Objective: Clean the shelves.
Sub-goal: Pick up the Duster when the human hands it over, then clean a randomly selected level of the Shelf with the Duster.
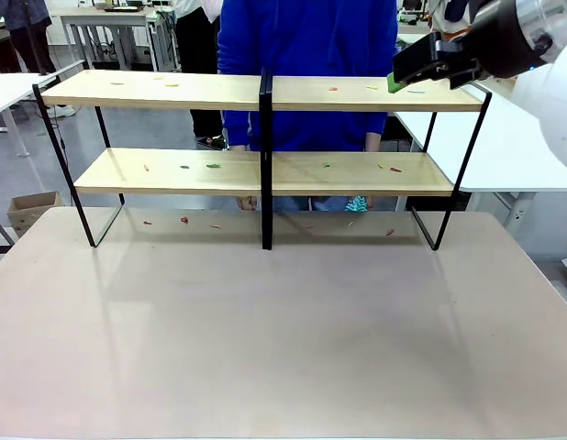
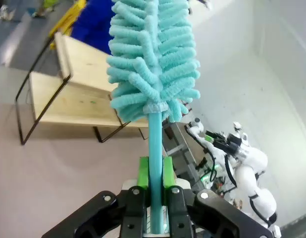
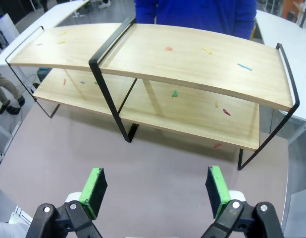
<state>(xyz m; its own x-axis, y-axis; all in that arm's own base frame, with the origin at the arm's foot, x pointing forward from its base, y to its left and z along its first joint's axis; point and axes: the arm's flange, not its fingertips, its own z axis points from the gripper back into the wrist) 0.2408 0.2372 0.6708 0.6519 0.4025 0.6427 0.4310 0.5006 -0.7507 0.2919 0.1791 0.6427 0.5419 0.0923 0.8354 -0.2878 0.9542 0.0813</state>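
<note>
Spanning the near part of the front view, the large beige tabletop [image 1: 283, 348] carries the shelves [image 1: 173, 90] along its far edge: two long light wooden boards, one above the other, in a thin black frame with a black upright at the middle. A person in a blue top [image 1: 306, 55] stands just behind the rack. The right arm comes in at the upper right, and the right gripper [image 1: 407, 73] hovers near the right end of the top board; from its own wrist camera its green pads [image 3: 93, 186] are spread wide with nothing between them, looking down on both boards. The left gripper [image 2: 153, 171] pinches the straight teal handle of a fluffy teal duster [image 2: 150, 59], whose bushy head stands up beyond the fingers; in that view the rack lies farther off behind the head, apart from it. Small coloured scraps are scattered over the top board [image 3: 244, 66], the lower board [image 1: 213, 166] and the tabletop under the rack [image 1: 183, 219], in red, green, yellow and blue
</note>
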